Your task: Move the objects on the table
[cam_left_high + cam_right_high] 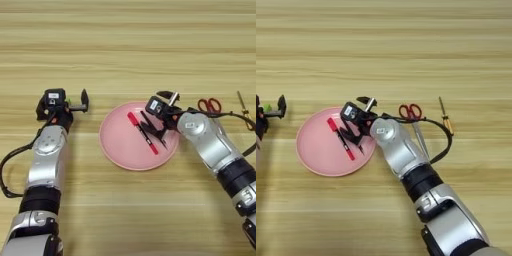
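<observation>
While the left gripper [80, 103] idles spread, right gripper [152, 129] fingers are beside the red marker [142, 132] on the plate [116, 145]

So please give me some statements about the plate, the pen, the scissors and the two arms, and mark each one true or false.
1. The red marker pen lies on the pink plate. True.
2. The right gripper is over the right part of the plate, beside the pen. True.
3. The red-handled scissors lie on the plate. False: they lie on the table, to the right of the plate.
4. The left gripper is holding the pen. False: it is left of the plate, apart from it, and holds nothing.
5. The screwdriver lies left of the plate. False: it lies on the far right, beyond the scissors.
</observation>
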`<control>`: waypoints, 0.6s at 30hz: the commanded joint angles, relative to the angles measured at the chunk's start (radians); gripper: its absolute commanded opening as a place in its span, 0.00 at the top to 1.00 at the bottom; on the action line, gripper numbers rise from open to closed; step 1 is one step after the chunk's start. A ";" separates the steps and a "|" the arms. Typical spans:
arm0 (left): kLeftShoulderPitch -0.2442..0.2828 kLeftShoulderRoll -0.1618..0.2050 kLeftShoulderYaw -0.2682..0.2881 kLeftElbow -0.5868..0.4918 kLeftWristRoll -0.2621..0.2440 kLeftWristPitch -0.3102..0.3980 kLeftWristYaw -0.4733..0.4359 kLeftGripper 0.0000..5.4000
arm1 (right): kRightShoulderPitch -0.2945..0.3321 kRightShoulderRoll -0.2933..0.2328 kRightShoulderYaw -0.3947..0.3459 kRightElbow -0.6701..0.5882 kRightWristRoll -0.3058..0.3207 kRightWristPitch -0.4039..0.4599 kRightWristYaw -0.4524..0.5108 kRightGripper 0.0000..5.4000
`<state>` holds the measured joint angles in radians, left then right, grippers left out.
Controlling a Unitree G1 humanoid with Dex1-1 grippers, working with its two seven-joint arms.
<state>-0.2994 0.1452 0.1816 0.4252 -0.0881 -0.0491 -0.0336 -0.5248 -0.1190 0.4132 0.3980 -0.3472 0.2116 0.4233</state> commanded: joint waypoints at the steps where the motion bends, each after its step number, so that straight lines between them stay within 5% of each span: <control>1: 0.003 0.005 0.001 0.006 -0.002 0.010 -0.002 0.00 | 0.001 0.007 0.010 -0.035 0.001 0.024 0.013 0.00; 18: 0.003 0.007 0.006 0.011 -0.004 0.006 -0.003 0.00 | 0.010 0.012 0.022 -0.056 0.002 0.035 0.018 0.00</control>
<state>-0.2994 0.1452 0.1836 0.4325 -0.0882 -0.0495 -0.0337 -0.5166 -0.1071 0.4354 0.3192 -0.3481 0.2379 0.4427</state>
